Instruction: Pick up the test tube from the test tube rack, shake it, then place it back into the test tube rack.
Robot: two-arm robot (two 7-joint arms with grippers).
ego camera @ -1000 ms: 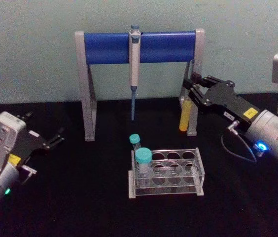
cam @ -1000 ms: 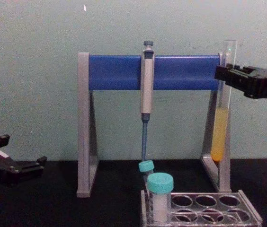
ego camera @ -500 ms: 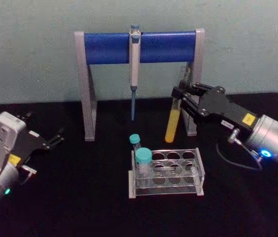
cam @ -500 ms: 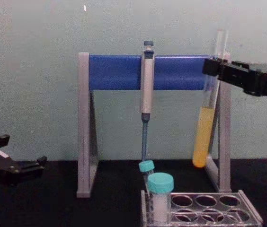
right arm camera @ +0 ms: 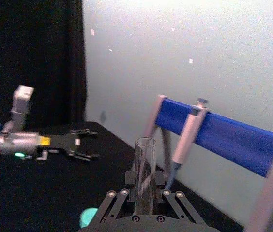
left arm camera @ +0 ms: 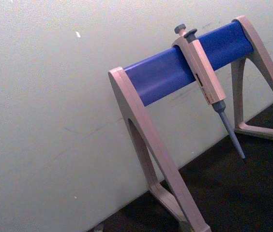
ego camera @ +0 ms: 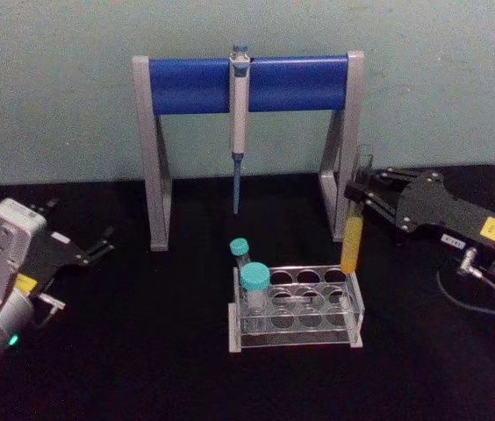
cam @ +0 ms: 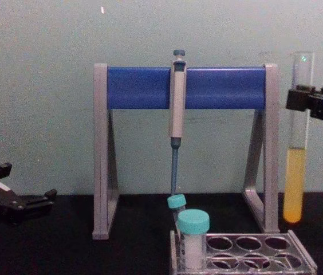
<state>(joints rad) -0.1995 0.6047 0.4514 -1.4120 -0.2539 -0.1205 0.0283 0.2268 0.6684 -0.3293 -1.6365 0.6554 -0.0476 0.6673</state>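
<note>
The test tube (ego camera: 351, 244), a long clear glass tube with yellow-orange liquid in its lower part, hangs nearly upright just above the right end of the test tube rack (ego camera: 293, 342). My right gripper (ego camera: 359, 195) is shut on its upper part. From the chest the tube (cam: 295, 183) hangs clear of the rack (cam: 302, 255), its round bottom above the top plate, gripped by the right gripper (cam: 299, 104). In the right wrist view the tube's open mouth (right arm camera: 145, 143) rises between the fingers. My left gripper (ego camera: 98, 247) rests open at the table's left.
Two teal-capped vials (ego camera: 254, 278) stand in the rack's left end. Behind the rack is a grey-and-blue pipette stand (ego camera: 186, 85) with a pipette (ego camera: 240, 96) hanging from its bar; its right leg (ego camera: 342, 175) is close behind the tube. A wall backs the black table.
The right gripper swung the tube back to the right; the tube went from tilted by the stand's right leg to nearly upright over the rack's right end. The left arm stayed still.
</note>
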